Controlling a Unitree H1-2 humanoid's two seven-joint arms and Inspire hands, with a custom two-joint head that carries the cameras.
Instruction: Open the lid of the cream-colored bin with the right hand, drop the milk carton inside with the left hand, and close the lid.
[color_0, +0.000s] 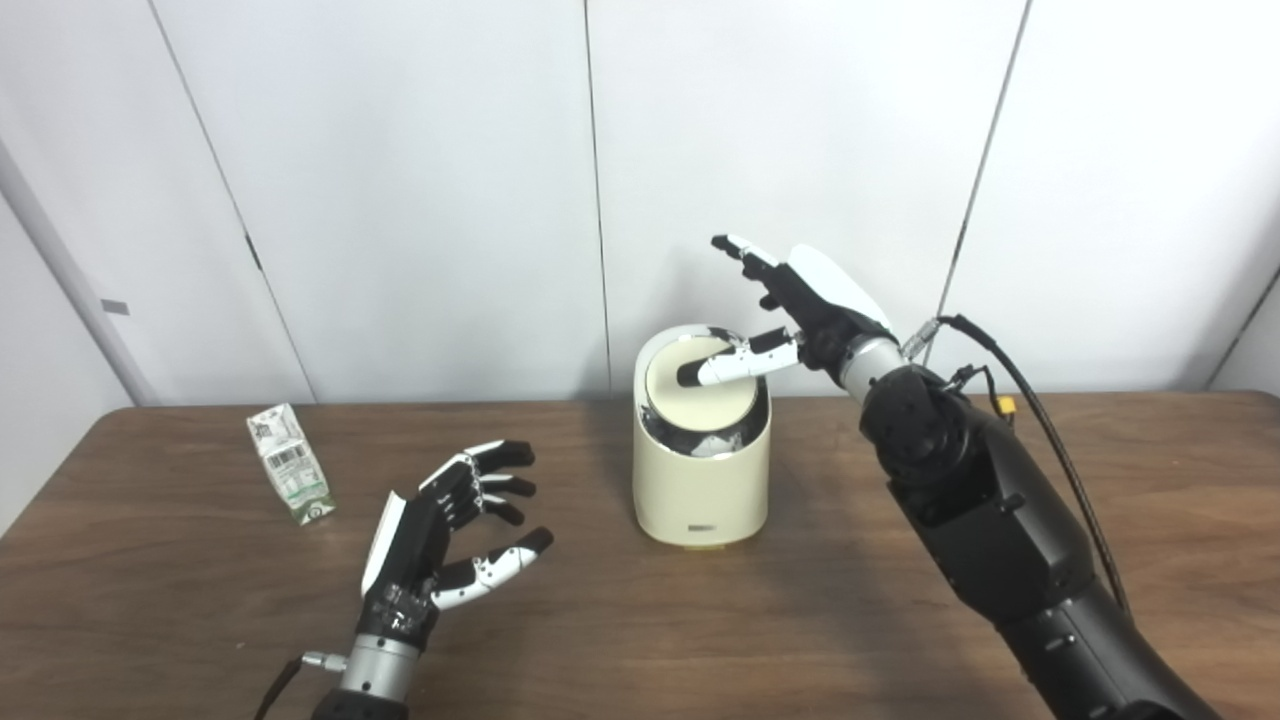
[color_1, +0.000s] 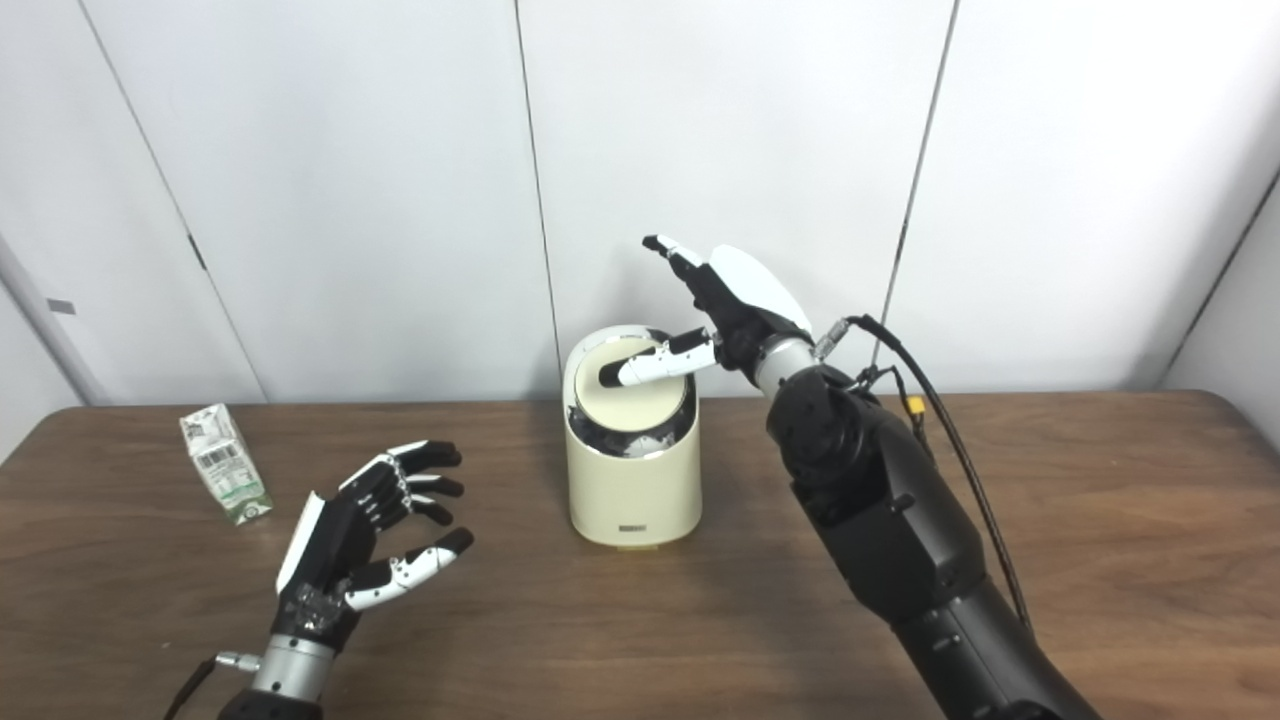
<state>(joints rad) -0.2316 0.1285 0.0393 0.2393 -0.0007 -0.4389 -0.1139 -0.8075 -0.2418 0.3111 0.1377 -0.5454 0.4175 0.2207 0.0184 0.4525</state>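
- The small white-and-green paper milk carton (color_0: 289, 463) stands at the far left of the dark brown wooden table (color_0: 780, 620), leaning a little, with its printed label facing the cameras. Nothing touches it.
- The left hand (color_0: 440, 535), black with white panels, hovers over the table just right of the carton and nearer the cameras. Its palm faces right, its fingers (color_0: 490, 470) are spread apart and its thumb is stretched out below them. It holds nothing and is clear of the carton.
- The cream-colored rounded plastic bin (color_0: 700, 490) stands near the middle of the table, toward the back, well apart from the carton and right of the left hand. Its round cream lid (color_0: 700, 395) lies down inside a shiny chrome rim, tilted toward the cameras.
- The right hand (color_0: 800, 305) is above the bin's right rear edge, its arm rising from the lower right. Its fingers are raised and spread, pointing up and left, while its thumb (color_0: 725, 365) reaches down across the lid. Whether the thumb tip actually presses on the lid cannot be told. The hand grips nothing.
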